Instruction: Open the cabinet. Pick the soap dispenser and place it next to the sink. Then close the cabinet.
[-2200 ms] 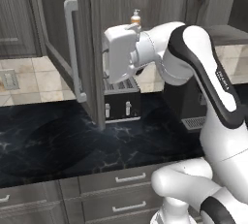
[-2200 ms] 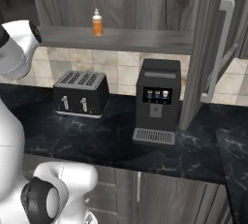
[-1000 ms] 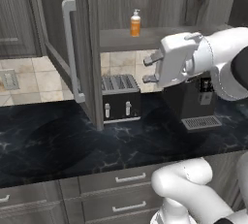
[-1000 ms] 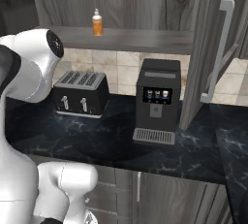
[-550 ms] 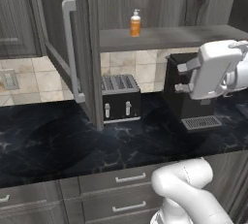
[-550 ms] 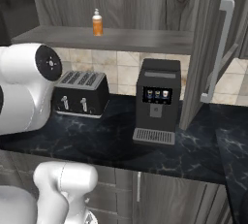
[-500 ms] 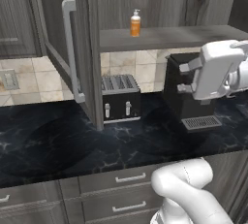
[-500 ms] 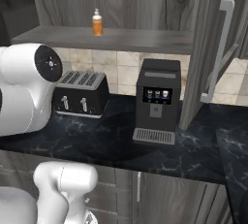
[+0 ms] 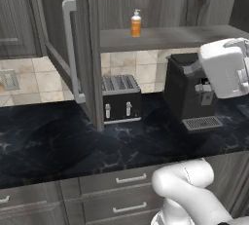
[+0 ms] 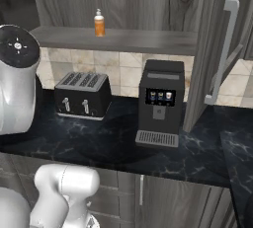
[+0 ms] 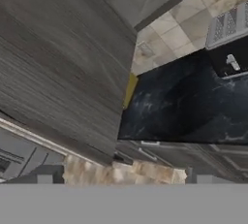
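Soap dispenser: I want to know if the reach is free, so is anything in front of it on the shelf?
Nothing visible. The soap dispenser stands alone on the shelf with both cabinet doors swung open. The toaster and coffee machine sit below on the counter.

Matt grey wood-grain cabinet (image 9: 82, 48), brushed silver metal handles (image 9: 70, 48), glossy black marbled counter (image 9: 58, 146)

Beige tiled backsplash (image 10: 123, 76) behind black marble counter (image 9: 58, 143), grey drawers (image 9: 116, 195) below.
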### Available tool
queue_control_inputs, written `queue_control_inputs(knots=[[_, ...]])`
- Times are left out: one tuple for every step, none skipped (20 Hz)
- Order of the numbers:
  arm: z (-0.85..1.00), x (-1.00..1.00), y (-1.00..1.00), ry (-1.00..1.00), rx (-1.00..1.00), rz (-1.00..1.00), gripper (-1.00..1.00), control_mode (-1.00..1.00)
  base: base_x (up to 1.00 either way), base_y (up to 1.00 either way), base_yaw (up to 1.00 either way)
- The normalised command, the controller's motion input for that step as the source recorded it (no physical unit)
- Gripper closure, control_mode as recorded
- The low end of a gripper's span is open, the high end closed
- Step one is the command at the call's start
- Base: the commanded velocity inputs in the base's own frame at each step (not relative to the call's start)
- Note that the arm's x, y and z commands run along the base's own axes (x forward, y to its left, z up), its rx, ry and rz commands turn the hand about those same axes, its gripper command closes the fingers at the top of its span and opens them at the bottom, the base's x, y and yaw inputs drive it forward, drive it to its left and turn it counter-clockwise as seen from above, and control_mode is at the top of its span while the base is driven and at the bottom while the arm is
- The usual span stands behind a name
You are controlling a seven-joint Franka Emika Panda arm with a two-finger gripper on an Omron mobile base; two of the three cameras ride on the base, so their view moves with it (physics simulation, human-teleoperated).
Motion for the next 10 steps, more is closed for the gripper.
queue_control_inputs(knots=[[0.0,0.28,0.0,0.0,-0.33,-0.15,-1.0,-1.0,0.0,0.0,0.0],[0.03,0.27,0.0,0.0,-0.34,-0.12,-1.0,-1.0,0.0,0.0,0.0],[0.03,0.28,0.0,0.0,-0.34,-0.12,-1.0,-1.0,0.0,0.0,0.0],[0.02,0.29,0.0,0.0,-0.35,-0.11,-1.0,-1.0,0.0,0.0,0.0],[0.02,0.3,0.0,0.0,-0.35,-0.1,-1.0,-1.0,0.0,0.0,0.0],[0.0,0.32,0.0,0.0,-0.36,-0.09,-1.0,-1.0,0.0,0.0,0.0],[0.0,0.31,0.0,0.0,-0.35,-0.09,-1.0,-1.0,0.0,0.0,0.0],[0.0,0.3,0.0,0.0,-0.32,-0.09,-1.0,-1.0,0.0,0.0,0.0],[0.0,0.28,-0.02,0.0,-0.3,-0.09,-1.0,-1.0,0.0,0.0,0.0],[0.0,0.26,-0.06,0.0,-0.29,-0.09,-1.0,-1.0,0.0,0.0,0.0]])
